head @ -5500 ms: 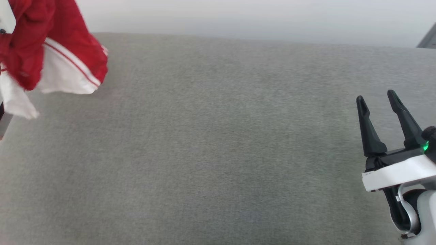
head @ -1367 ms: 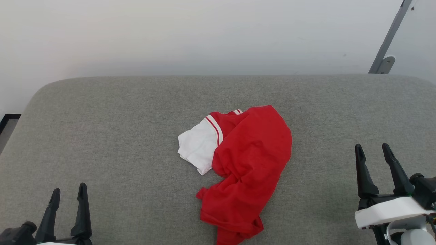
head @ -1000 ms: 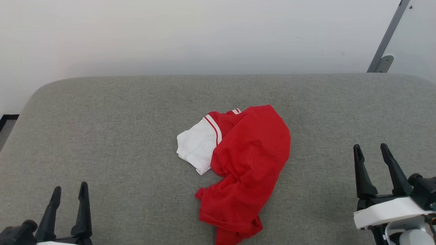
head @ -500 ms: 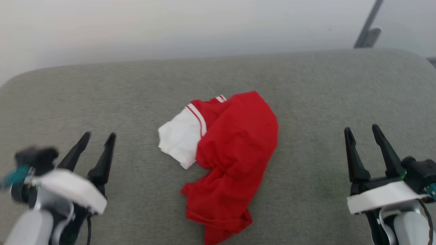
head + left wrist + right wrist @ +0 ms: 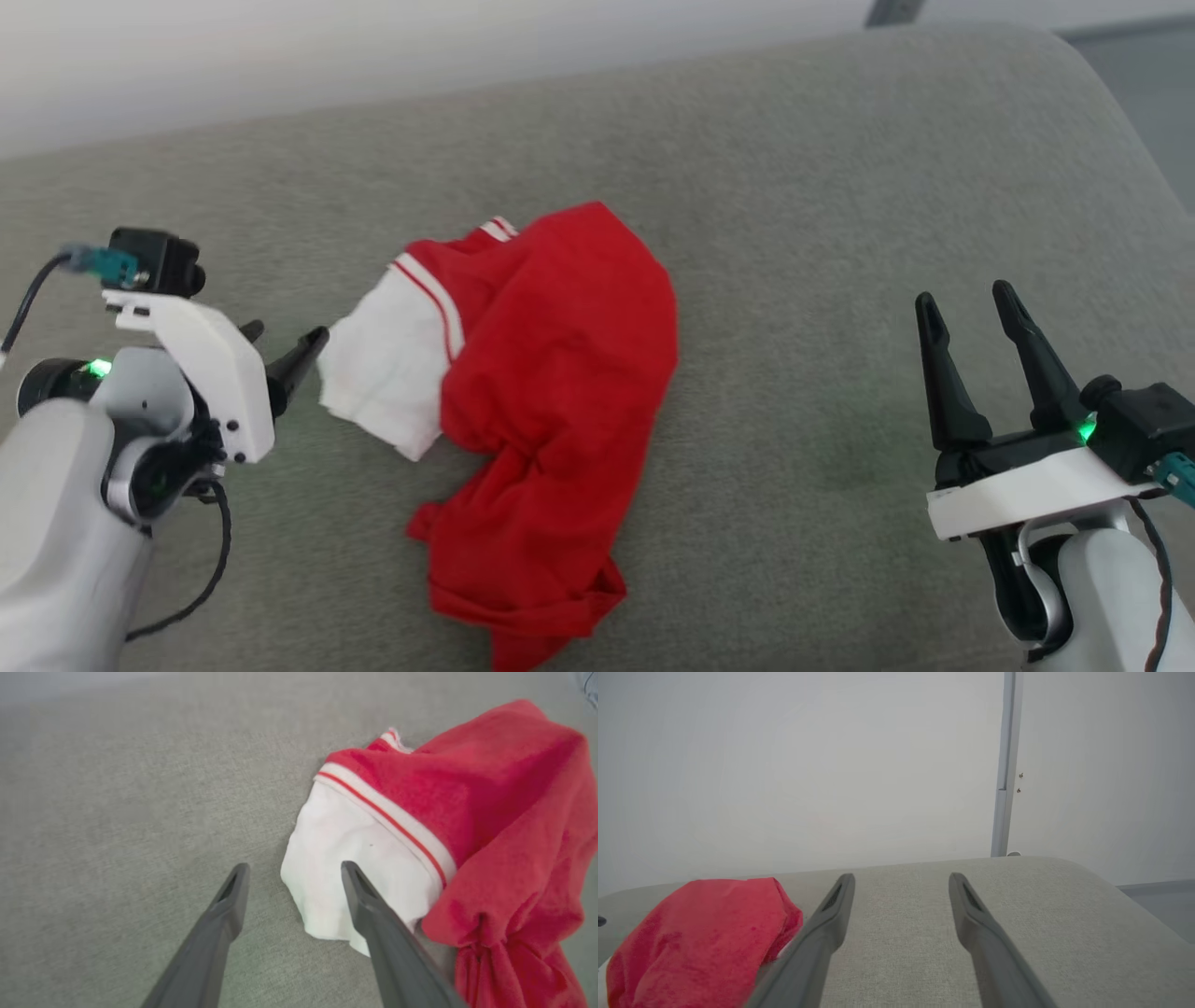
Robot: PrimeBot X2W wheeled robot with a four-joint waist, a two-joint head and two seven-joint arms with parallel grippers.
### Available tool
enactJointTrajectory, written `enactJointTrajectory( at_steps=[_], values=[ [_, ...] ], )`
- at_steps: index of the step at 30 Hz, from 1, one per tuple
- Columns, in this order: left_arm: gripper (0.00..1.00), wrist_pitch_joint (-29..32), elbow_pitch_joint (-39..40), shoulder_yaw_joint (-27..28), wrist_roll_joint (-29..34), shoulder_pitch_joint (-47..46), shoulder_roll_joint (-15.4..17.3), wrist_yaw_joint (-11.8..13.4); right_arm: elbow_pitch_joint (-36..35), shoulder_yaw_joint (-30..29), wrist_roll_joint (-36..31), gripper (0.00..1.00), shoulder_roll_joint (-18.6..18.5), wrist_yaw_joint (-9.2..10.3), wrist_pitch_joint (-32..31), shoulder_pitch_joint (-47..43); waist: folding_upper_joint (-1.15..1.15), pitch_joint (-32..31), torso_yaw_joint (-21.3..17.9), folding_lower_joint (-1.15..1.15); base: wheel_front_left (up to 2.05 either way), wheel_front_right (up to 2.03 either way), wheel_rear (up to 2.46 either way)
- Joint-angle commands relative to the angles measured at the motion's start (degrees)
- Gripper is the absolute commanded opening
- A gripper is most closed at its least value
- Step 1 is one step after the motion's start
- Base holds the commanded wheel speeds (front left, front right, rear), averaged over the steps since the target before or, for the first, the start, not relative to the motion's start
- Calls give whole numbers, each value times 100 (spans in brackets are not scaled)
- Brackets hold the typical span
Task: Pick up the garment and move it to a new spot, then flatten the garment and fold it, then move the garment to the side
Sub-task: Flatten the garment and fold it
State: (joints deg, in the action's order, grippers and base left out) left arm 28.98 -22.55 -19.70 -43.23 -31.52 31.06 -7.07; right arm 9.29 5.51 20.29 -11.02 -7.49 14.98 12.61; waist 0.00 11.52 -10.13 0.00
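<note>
The garment (image 5: 551, 373) lies crumpled on the grey padded surface (image 5: 794, 187). The left gripper (image 5: 283, 347), spread, sits just beside its white sleeve (image 5: 387, 373) — the right gripper (image 5: 963, 295), also spread, hovers well apart.

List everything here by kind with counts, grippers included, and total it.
Garments: 1, the red and white garment
Grippers: 2, left gripper and right gripper
Surfaces: 1, the grey cushion
Total: 4

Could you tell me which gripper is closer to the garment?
The left gripper, its tips at the white sleeve of the garment; the right gripper stands clear.
</note>
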Motion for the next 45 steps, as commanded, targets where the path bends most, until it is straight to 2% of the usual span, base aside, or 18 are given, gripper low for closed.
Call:
enactJointTrajectory(
  at_steps=[1, 6, 9, 17, 18, 19, 23, 28, 34, 37, 40, 43, 44, 45],
  values=[
    [100, 246, -253, -77, -14, -179, 2, 43, -9, 20, 34, 100, 31, 0, 25, 88, 0, 196, -197, 0, 0, 0, 0],
    [100, 732, -751, -257, 41, -492, -83, 144, -16, 5, 63, 100, 50, 1, 26, 139, 0, 357, -313, 0, 0, 0, 0],
    [100, 1114, -1089, -399, 91, -663, -168, 309, -20, -8, 60, 100, 60, 0, 26, 197, 0, 478, -350, 0, 0, 0, 0],
    [100, 2155, -2115, -716, 16, -806, -691, 823, -15, 8, 18, 100, 29, 1, 26, 351, 0, 699, -306, 0, 0, 0, 0],
    [53, 2285, -2159, -790, 29, -817, -741, 800, -12, 8, 6, 100, 22, 1, 26, 360, 0, 710, -281, 0, 0, 0, 0],
    [0, 2258, -2150, -790, -1, -870, -788, 755, -15, -4, -6, 100, 16, 1, 26, 362, 0, 724, -249, 0, 0, 0, 0],
    [0, 2138, -2166, -758, -17, -1106, -783, 644, -13, -12, -31, 100, -8, 1, 26, 403, 0, 732, -111, 0, 0, 0, 0],
    [0, 1955, -1976, -591, 81, -1175, -241, 680, -14, -43, -64, 100, -26, 1, 26, 357, 0, 679, 44, 0, 0, 0, 0],
    [0, 1920, -1195, -340, 117, -810, 475, 957, -41, -113, -88, 100, -23, 0, 26, 244, 0, 630, 225, 0, 0, 0, 0],
    [0, 1954, -807, -154, 63, -447, 853, 1207, -50, -138, -100, 100, -13, 1, 26, 236, 0, 624, 289, 0, 0, 0, 0],
    [0, 2079, -363, 45, -159, 49, 1036, 1479, -48, -143, -106, 100, -6, 1, 27, 235, 0, 626, 372, 0, 0, 0, 0],
    [0, 2036, -166, 133, -282, 327, 979, 1578, -23, -98, -95, 100, 17, 1, 26, 232, 0, 612, 409, 0, 0, 0, 0],
    [11, 1986, -113, 144, -299, 387, 964, 1590, -15, -72, -84, 100, 21, 0, 26, 233, 0, 600, 416, 0, 0, 0, 0],
    [47, 1917, -48, 152, -311, 432, 940, 1581, -5, -49, -70, 100, 24, 1, 26, 226, 0, 580, 424, 0, 0, 0, 0]
  ],
)
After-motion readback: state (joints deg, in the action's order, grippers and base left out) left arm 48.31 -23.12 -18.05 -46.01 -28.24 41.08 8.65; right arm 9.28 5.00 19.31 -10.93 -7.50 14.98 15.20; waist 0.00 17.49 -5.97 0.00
